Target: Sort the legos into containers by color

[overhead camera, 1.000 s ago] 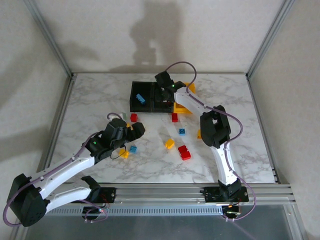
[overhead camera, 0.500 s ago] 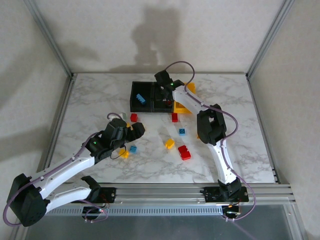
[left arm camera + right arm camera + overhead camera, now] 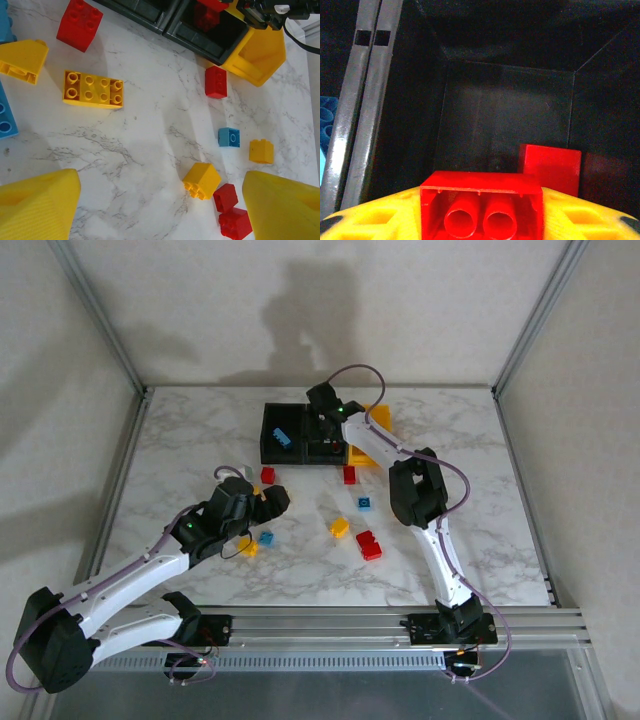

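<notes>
Marble-patterned tabletop (image 3: 480,540) inside a beige-walled enclosure carries three joined bins at its far middle. We see the right gripper (image 3: 328,428) poised in the mouth of the middle black bin (image 3: 505,110). Its jaws are opening around a red brick (image 3: 481,202), which shows its hollow underside to the wrist camera. A second red brick (image 3: 550,167) lies on that bin's floor. A blue brick (image 3: 282,437) sits in the left black bin (image 3: 270,445), and the yellow bin (image 3: 260,55) is the right-hand one.

The left gripper (image 3: 160,207) hovers above the loose legos, jaws wide apart with nothing between them. Below it lie a yellow two-by-four brick (image 3: 93,90), a small blue brick (image 3: 229,137) and several more red and yellow ones, all apart from the bins.

We judge these bricks light, rigid and smooth-sided. They should take a firm pinch unharmed, yet could twist out if caught on a corner or the studs. We would take each across two flat opposite walls, and the long brick across its narrow width.
</notes>
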You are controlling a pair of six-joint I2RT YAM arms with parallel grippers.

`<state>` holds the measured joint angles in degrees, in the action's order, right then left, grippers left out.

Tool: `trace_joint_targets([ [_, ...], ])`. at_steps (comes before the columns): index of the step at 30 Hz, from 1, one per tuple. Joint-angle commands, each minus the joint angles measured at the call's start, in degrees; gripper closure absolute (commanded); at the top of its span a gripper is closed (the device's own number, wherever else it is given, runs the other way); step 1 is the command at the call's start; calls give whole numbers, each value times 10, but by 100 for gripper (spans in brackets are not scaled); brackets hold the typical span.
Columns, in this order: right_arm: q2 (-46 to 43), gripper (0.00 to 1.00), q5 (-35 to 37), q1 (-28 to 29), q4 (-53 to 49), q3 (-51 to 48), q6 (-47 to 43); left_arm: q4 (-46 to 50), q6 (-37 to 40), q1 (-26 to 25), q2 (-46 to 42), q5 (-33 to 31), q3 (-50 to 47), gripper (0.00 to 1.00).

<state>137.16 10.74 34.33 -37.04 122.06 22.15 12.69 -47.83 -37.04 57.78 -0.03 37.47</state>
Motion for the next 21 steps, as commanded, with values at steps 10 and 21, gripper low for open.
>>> trace_joint_targets([
  [10,-2,36,1,0,0,11,-1,11,-2,0,-8,-16,-1,16],
  [21,-150,38,1,13,64,-136,8,19,-4,-1,-3,-30,2,16],
])
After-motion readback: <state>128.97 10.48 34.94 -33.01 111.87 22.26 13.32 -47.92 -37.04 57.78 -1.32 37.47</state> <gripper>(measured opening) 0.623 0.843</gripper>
